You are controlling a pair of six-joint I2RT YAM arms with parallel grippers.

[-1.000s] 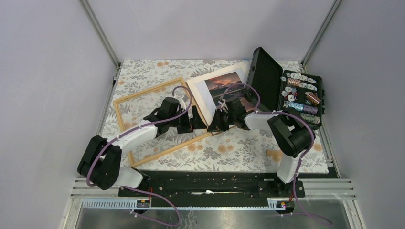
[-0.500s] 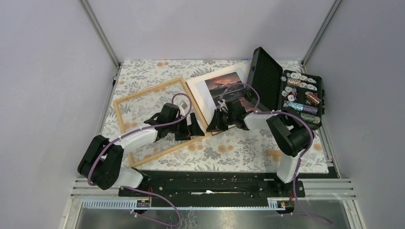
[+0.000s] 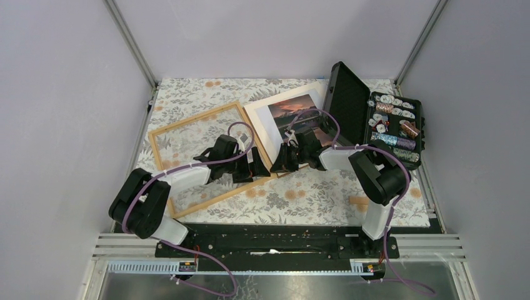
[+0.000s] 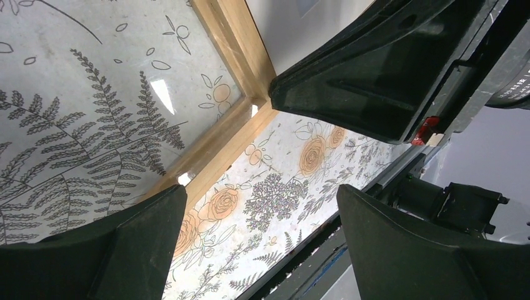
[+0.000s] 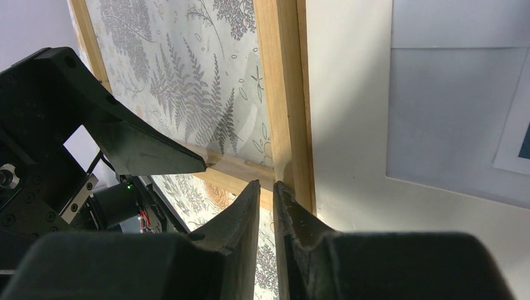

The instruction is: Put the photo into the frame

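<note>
The light-wood frame [image 3: 194, 119] lies flat at the left middle of the flowered cloth, which shows through it. The photo [image 3: 294, 107], a sunset print with a white border, lies on a cream sheet [image 3: 262, 128] just right of the frame, alongside its right rail. My left gripper [image 3: 253, 164] is open and empty, low over the frame's near right corner [image 4: 250, 106]. My right gripper [image 3: 278, 164] faces it at that same corner, its fingers [image 5: 250, 206] all but shut with nothing seen between them. The right wrist view shows the frame rail [image 5: 281, 81] and the photo's border [image 5: 450, 106].
An open black hard case [image 3: 347, 100] stands right of the photo, its tray [image 3: 394, 125] full of spools and small parts. A small wooden piece [image 3: 358, 201] lies near the right arm's base. The two grippers are very close; the right one's finger [image 4: 375, 69] fills the left wrist view's top right.
My left arm has lowered its open gripper a little at the frame's near right corner. The right gripper, frame and photo have stayed put.
</note>
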